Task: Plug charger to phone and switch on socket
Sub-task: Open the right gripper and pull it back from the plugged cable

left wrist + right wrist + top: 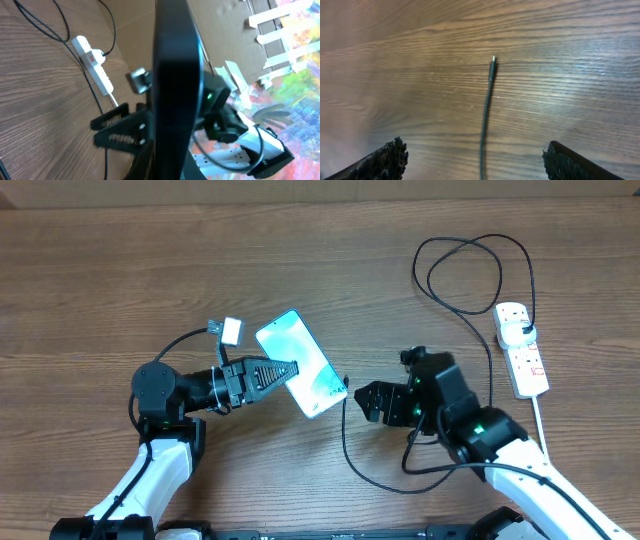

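On the left side of the brown wooden bench, a slim rectangular smartphone with a light blue-white screen is pinched at its left edge by the left gripper. The jaws are pressed against the handset. The smartphone is set at a slant, screen up, and in the left wrist view only its dark edge is seen. It is held up off the bench.

Just right of the smartphone's lower corner, the small connector tip of a long thin black cable is seen lying free on the wood, plugged into nothing.

Further right, the right gripper is pointed towards the smartphone with its jaws spread wide. In the right wrist view its black fingers are seen at either side of the cable, well apart from it, and nothing is gripped.

At the far right, a white elongated plastic power strip is laid on the bench. The cable's white plug head is seated in its upper outlet, and the cable is looped above it. Small red switches are seen on the strip; their position cannot be told. A thick white cord is led away from its lower end.
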Action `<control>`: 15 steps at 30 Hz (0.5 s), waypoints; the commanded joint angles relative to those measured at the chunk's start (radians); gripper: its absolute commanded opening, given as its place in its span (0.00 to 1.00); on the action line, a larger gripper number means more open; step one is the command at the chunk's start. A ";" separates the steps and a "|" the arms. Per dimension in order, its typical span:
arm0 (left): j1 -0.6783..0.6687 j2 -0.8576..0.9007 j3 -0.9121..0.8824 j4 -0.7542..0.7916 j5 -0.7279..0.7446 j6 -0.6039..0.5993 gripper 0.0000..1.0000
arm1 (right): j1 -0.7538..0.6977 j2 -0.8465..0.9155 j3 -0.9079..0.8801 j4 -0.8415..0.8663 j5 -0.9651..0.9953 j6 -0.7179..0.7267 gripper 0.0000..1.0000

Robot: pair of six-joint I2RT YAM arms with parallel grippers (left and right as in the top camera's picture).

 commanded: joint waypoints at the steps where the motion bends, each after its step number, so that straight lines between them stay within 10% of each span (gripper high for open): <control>1: 0.006 0.001 0.023 0.004 0.010 0.049 0.04 | -0.060 -0.060 0.083 -0.029 -0.085 -0.010 0.88; 7: 0.006 0.001 0.023 0.003 0.003 0.048 0.04 | -0.138 -0.134 0.092 -0.029 -0.238 -0.061 0.85; 15: 0.006 0.001 0.023 0.001 -0.075 0.047 0.04 | -0.141 -0.106 0.090 -0.061 -0.084 -0.068 0.48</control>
